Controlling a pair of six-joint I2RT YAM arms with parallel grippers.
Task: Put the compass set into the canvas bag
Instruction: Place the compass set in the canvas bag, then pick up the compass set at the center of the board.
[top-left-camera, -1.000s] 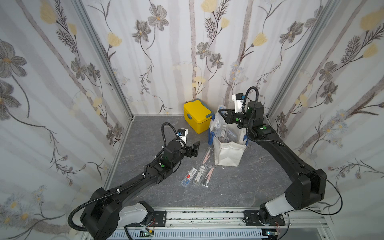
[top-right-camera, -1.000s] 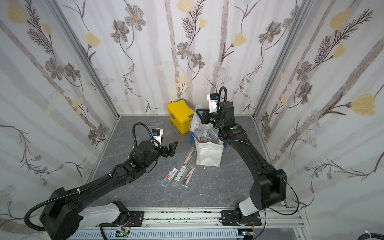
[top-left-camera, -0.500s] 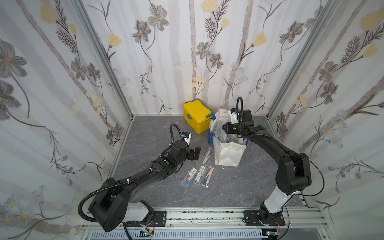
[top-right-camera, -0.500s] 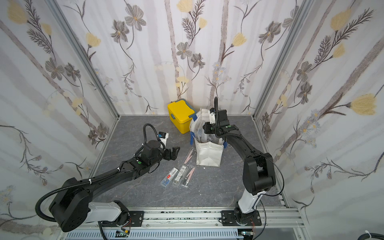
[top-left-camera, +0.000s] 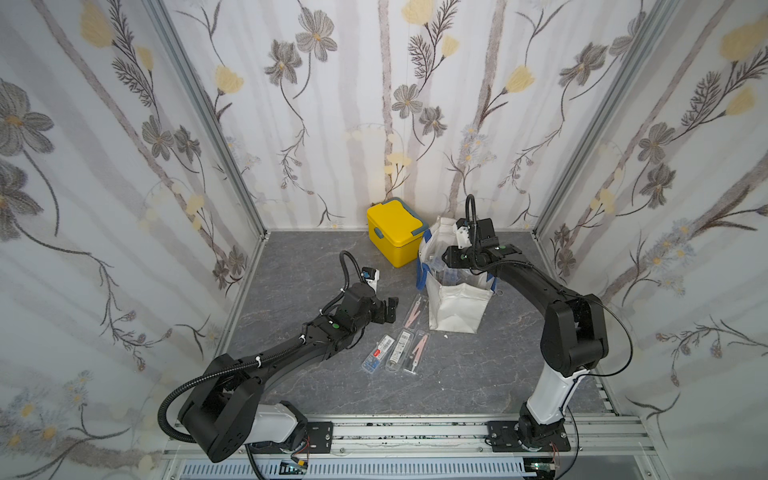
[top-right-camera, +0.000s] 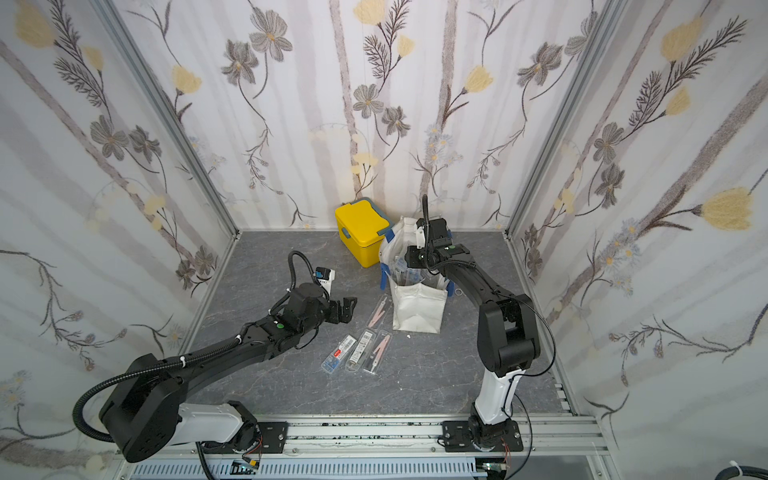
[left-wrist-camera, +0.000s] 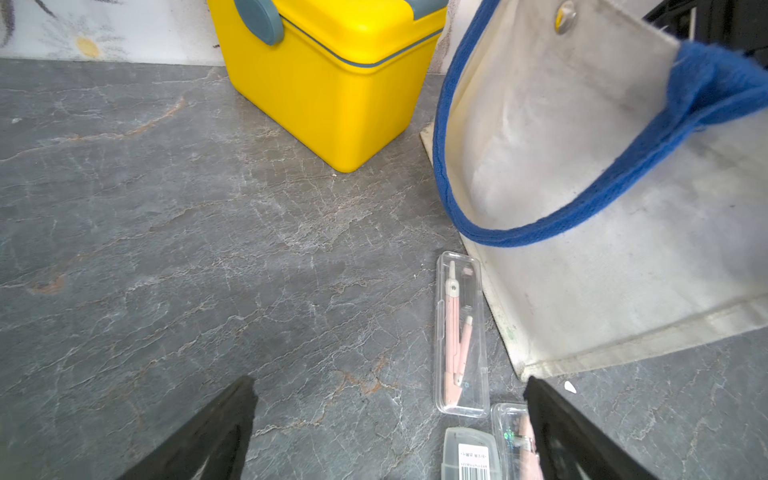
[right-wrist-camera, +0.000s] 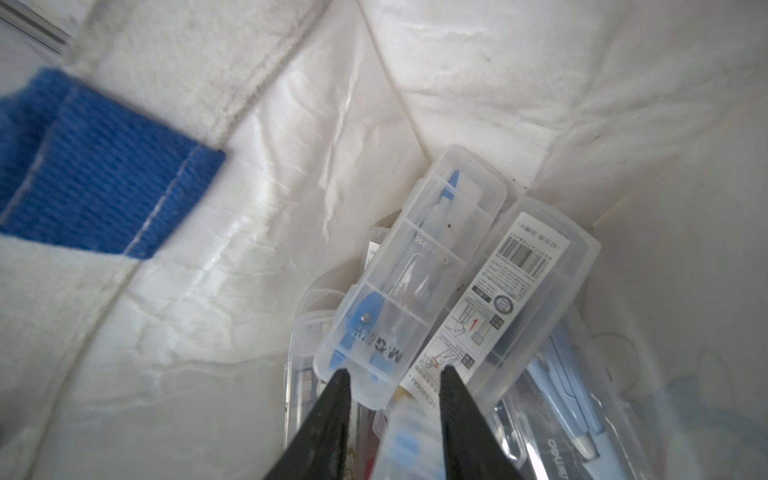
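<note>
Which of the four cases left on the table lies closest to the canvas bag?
The lone pink-compass case beside the canvas bag; the other three lie grouped farther off.

Coarse matt off-white canvas bag (left-wrist-camera: 561, 145), glossy clear plastic compass set (left-wrist-camera: 460, 332), smooth yellow plastic box (left-wrist-camera: 332, 95)

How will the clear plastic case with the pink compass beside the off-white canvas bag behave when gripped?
Probably stiff: the clear plastic case keeps straight, crisp edges. Likely slippery; its shell looks glossy. Lying flat on the grey tabletop, it shouldn't roll.
</note>
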